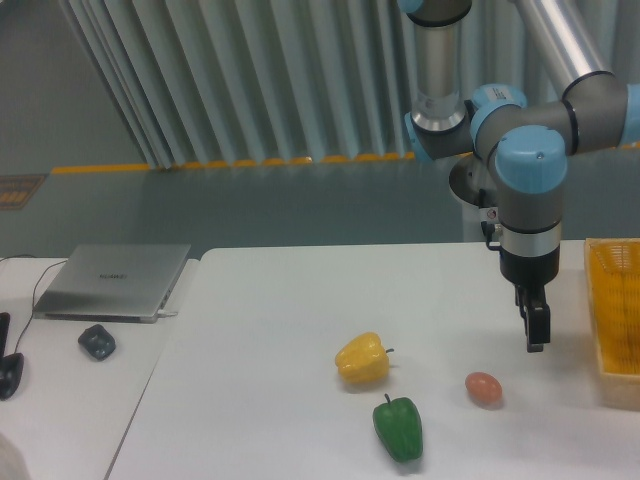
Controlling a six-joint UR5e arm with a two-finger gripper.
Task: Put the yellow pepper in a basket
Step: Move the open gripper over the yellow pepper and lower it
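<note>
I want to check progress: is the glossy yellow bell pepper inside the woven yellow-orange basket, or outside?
Outside. The glossy yellow bell pepper lies on the white table, far from the woven yellow-orange basket.

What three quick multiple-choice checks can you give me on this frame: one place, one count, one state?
1. Where is the basket?
A. left edge, by the laptop
B. right edge of the table
C. under the peppers

2. How many peppers lie on the table?
A. one
B. two
C. three

3. What does the gripper hold?
A. nothing
B. the egg
C. the yellow pepper

Key:
1 B, its mesh side is cut off by the right border.
2 B, the yellow pepper and the green pepper.
3 A, it hangs in the air between egg and basket, with nothing in it; the yellow pepper sits on the table to its left.
</note>
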